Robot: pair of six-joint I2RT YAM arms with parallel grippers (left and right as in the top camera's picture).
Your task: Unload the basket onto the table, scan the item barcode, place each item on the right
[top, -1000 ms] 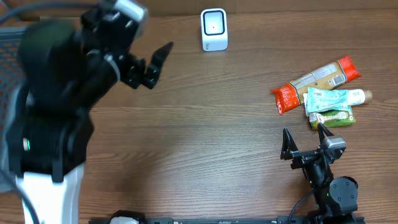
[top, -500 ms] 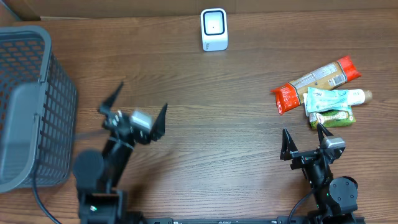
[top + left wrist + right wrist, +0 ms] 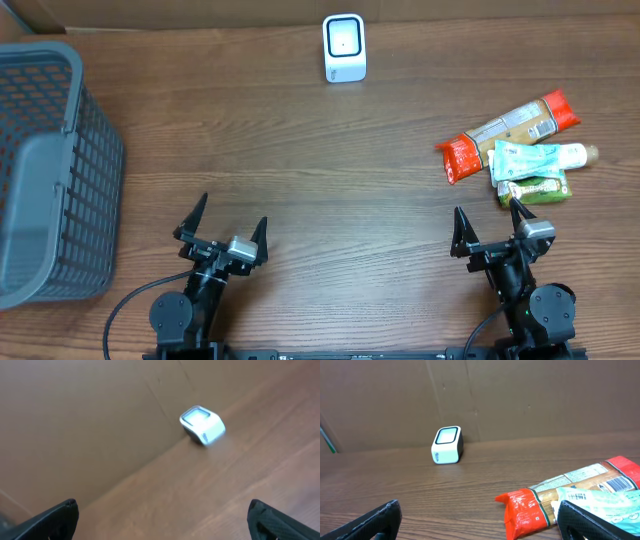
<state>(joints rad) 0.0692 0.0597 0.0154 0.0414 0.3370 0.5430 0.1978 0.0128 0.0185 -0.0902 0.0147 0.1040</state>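
A small white barcode scanner [image 3: 344, 47] stands at the table's far edge; it also shows in the left wrist view [image 3: 202, 425] and the right wrist view [image 3: 447, 445]. Three items lie in a pile at the right: a red and tan packet [image 3: 505, 130] [image 3: 555, 497], a pale teal packet [image 3: 535, 157] and a green packet [image 3: 540, 190]. My left gripper [image 3: 232, 212] [image 3: 162, 520] rests low at the front left, open and empty. At the front right, just below the pile, my right gripper [image 3: 488, 215] [image 3: 480, 517] is open and empty too.
A grey mesh basket [image 3: 95, 180] stands at the left edge of the table. A brown cardboard wall [image 3: 520, 395] runs behind the scanner. Bare wood lies between the two grippers and the scanner.
My left arm has swung down from high over the back left to a low pose at the front left, which uncovers the basket. The right arm and the items have not moved.
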